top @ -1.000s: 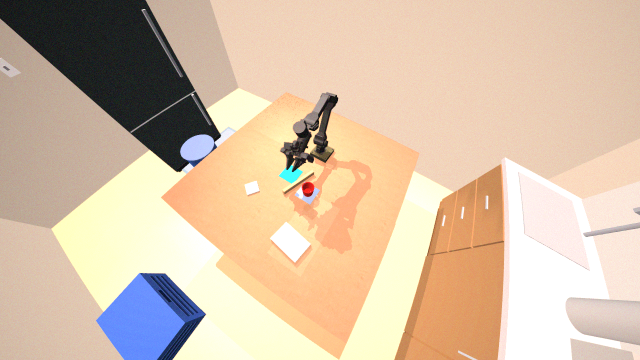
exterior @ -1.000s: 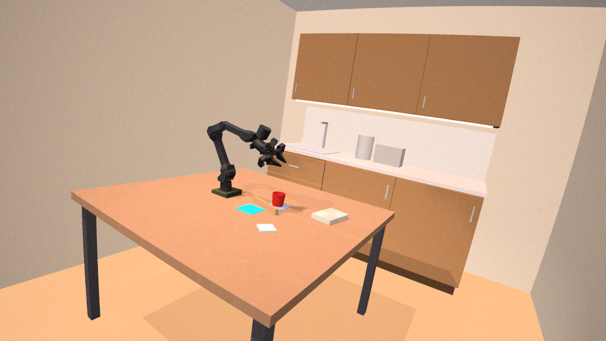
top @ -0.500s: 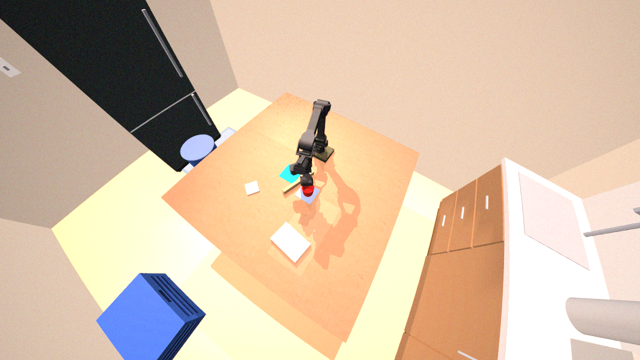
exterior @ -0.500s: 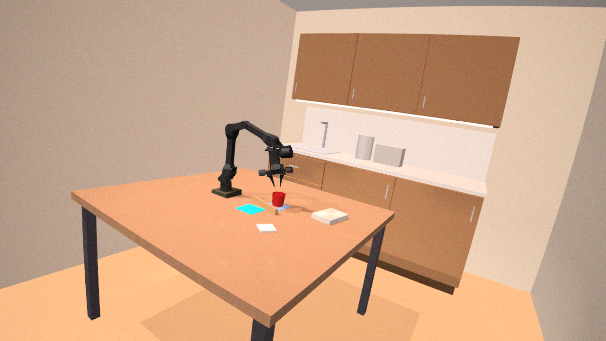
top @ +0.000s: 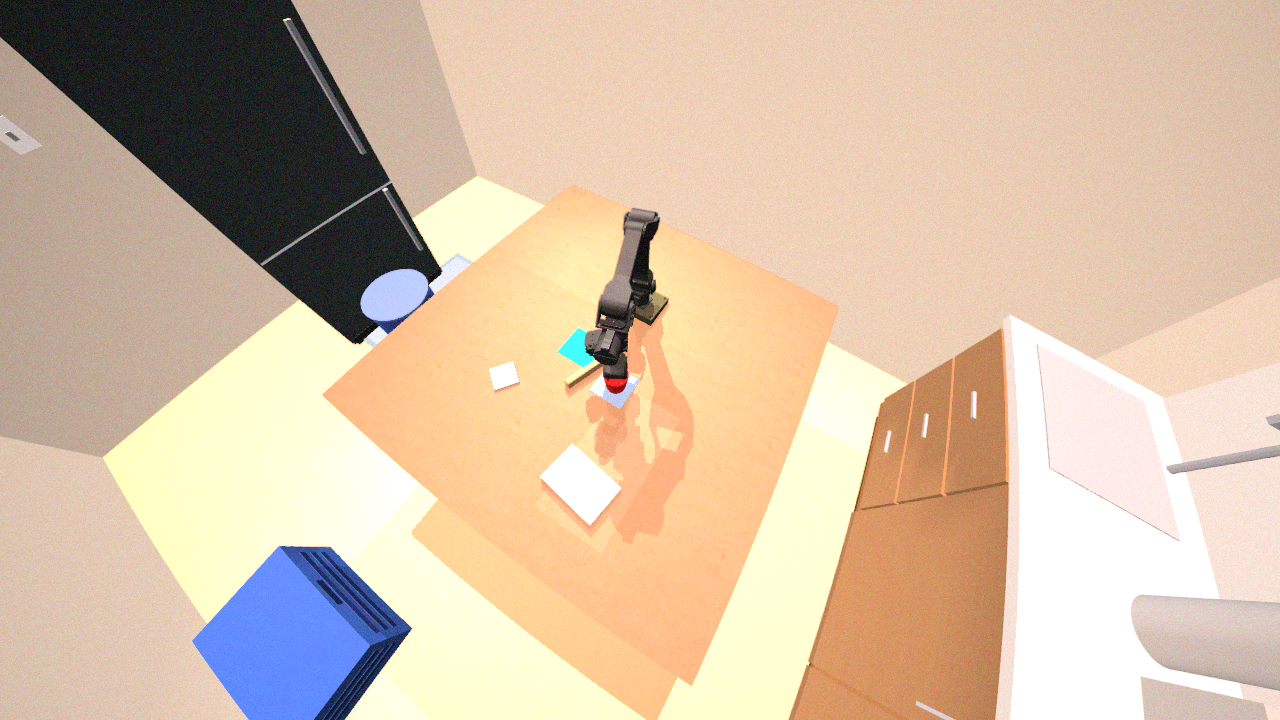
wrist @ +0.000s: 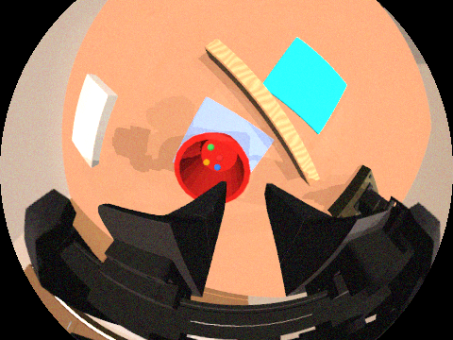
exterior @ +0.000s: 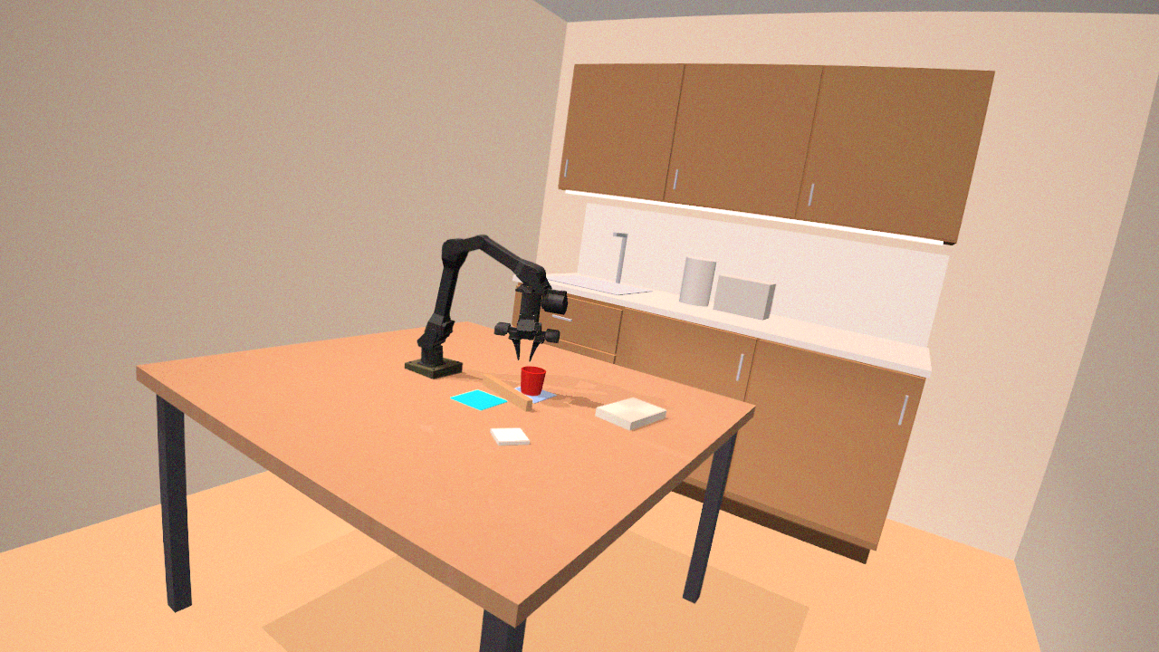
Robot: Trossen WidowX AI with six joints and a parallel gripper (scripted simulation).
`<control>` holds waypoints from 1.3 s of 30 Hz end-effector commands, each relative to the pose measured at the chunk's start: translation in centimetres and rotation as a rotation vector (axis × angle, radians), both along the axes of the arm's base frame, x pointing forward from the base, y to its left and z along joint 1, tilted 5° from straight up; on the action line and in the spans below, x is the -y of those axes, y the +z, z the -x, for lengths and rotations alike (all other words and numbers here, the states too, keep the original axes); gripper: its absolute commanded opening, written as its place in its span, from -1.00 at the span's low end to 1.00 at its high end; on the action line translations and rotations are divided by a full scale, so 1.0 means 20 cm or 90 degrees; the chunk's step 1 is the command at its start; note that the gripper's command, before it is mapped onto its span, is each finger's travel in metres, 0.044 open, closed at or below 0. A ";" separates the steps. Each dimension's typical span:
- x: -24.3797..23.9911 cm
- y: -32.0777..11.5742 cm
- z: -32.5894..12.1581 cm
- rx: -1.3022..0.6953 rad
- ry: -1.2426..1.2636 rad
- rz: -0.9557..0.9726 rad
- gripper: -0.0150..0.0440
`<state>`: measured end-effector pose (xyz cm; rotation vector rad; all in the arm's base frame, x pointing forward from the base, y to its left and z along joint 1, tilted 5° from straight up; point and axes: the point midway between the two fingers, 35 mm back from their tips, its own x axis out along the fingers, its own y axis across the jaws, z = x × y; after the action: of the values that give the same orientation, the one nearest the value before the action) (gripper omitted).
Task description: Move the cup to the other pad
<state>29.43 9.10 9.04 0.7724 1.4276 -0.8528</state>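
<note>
Red cup (wrist: 213, 165), marbles inside, sitting upright on the pale pad (wrist: 230, 132); hand (exterior: 525, 355) hovering above, partly open, grasping nothing, needing a level, centred descent around the rim.

bright even light, soft arm shadows on the table (top: 733, 501), sharp focus, wrist view fisheye-bent (black corners)

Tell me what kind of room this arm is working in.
Most likely a kitchen: wall cabinets hang over a countertop with a sink and faucet, and a tall black fridge stands near the wooden table.
</note>
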 end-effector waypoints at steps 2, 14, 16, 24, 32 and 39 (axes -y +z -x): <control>0.00 -0.04 0.00 -0.001 -0.004 0.004 0.01; 0.01 -0.14 0.00 -0.001 -0.004 0.004 0.01; 0.01 -0.16 0.00 -0.001 -0.004 0.004 0.01; 0.01 -0.22 0.00 -0.001 -0.004 0.004 0.01; 0.01 -0.29 0.01 -0.001 -0.004 0.004 0.01; 0.01 -0.32 0.01 -0.001 -0.004 0.004 0.01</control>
<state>29.18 8.93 2.97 0.7734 1.4285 -0.8584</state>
